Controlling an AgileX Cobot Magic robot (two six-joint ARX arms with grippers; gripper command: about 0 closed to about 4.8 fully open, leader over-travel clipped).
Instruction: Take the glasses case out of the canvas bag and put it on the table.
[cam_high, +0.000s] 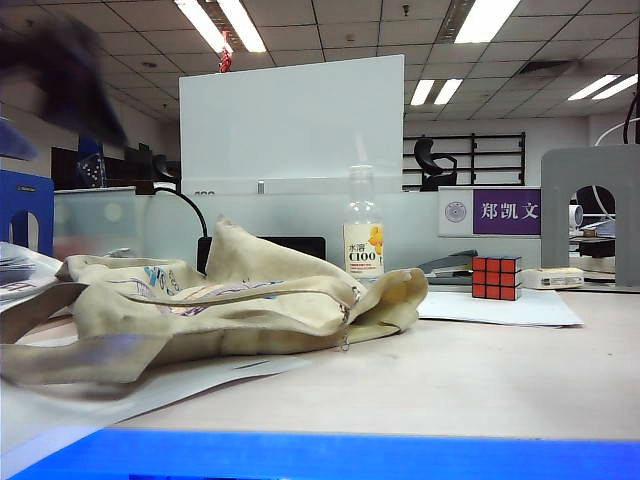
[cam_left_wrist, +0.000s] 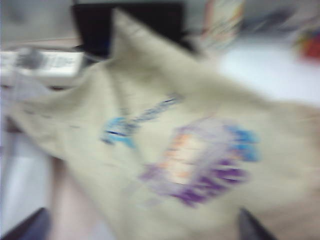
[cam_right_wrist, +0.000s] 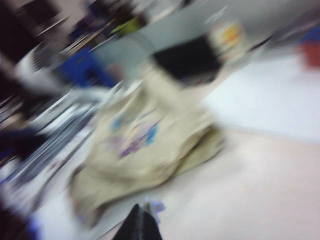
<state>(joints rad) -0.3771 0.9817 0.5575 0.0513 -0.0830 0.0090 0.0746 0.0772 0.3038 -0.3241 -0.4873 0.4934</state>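
The cream canvas bag (cam_high: 210, 300) lies slumped on the table (cam_high: 460, 385), its mouth and zipper pull toward the right. The glasses case is hidden. In the blurred left wrist view the bag's printed cloth (cam_left_wrist: 200, 160) fills the picture. My left gripper (cam_left_wrist: 142, 231) hovers over it, open, with one dark finger at each lower corner and nothing between them. That arm shows as a dark blur (cam_high: 60, 60) at the exterior view's upper left. My right gripper (cam_right_wrist: 140, 222) is shut and empty, above the table in front of the bag (cam_right_wrist: 150, 135).
A red Rubik's cube (cam_high: 497, 277) stands on white paper sheets (cam_high: 510, 306) right of the bag. A clear drink bottle (cam_high: 363, 240) is behind the bag. More paper (cam_high: 150, 395) lies under the bag's strap. A blue edge (cam_high: 330, 455) runs along the table front.
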